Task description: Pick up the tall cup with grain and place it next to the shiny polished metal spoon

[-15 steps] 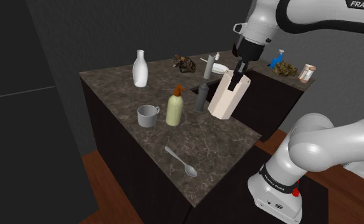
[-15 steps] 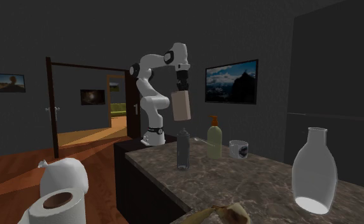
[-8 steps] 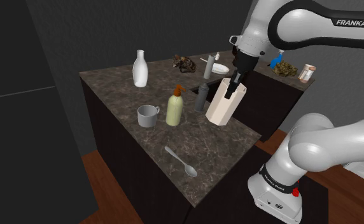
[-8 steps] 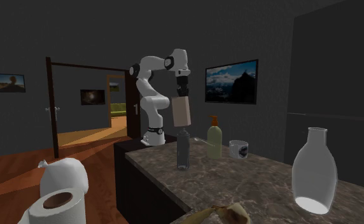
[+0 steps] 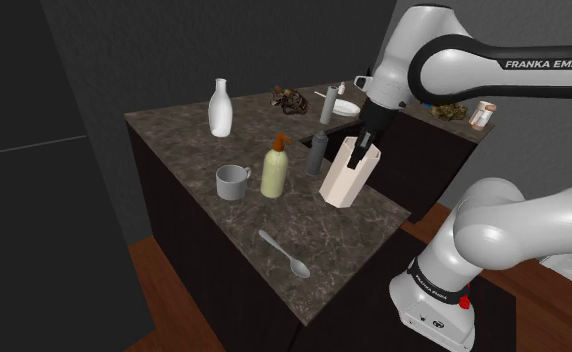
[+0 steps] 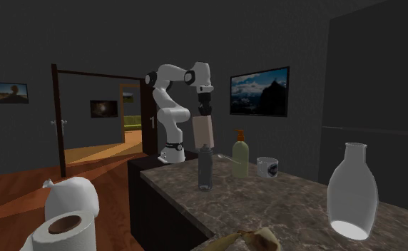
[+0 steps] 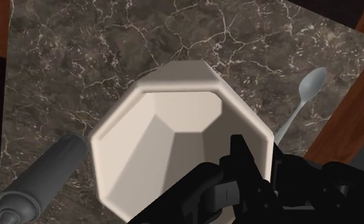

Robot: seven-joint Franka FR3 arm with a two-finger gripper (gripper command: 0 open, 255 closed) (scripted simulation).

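Note:
A tall, pale beige, faceted cup [image 5: 345,178] hangs slightly tilted over the dark marble counter [image 5: 224,225], with my black gripper [image 5: 362,151] shut on its rim. From the hand's camera I look into the cup [image 7: 165,143]: one finger [image 7: 244,159] reaches inside it and the other stays outside the wall, the gripper [image 7: 268,170] pinching the rim. The metal spoon [image 5: 285,253] lies flat near the counter's front edge, off to one side of the cup [image 7: 301,100]. In the second exterior view the cup [image 6: 204,131] hangs under the gripper [image 6: 204,111].
Beside the cup stand a grey bottle [image 5: 318,153], a yellowish soap bottle [image 5: 274,169] and a grey mug [image 5: 232,181]. A white vase [image 5: 220,108] stands farther back. A sink area with a plate [image 5: 346,107] lies behind. A paper roll [image 6: 63,217] is near the second exterior camera.
The arm has carried the cup down and toward the shoulder view's left, nearer the counter and the spoon. The grip has stayed shut.

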